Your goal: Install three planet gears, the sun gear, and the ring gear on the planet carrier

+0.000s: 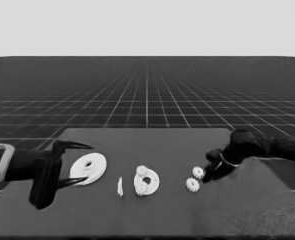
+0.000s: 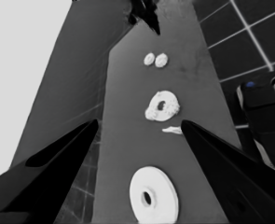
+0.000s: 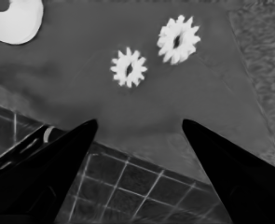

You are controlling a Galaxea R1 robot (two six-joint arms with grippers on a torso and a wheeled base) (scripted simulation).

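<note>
The smaller round part (image 1: 147,181) lies mid-counter (image 1: 162,220) carrying two gears (image 1: 142,171); the larger round part (image 1: 89,168) lies left of it, by the left hand (image 1: 76,165). Left wrist view: that hand's fingers (image 2: 58,154) stand spread, the thin white piece (image 2: 173,130) beside the smaller part. Right wrist view: the right hand (image 3: 137,126), spread, hovers near two loose gears (image 3: 128,67).

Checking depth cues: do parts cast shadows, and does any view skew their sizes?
Head view: no distinct shadows under the larger round part or the two loose gears. Left wrist view: turned sideways; that part looms by the parked left hand, gears shrink farther off. Right wrist view: the gears look large before the right hand.
</note>
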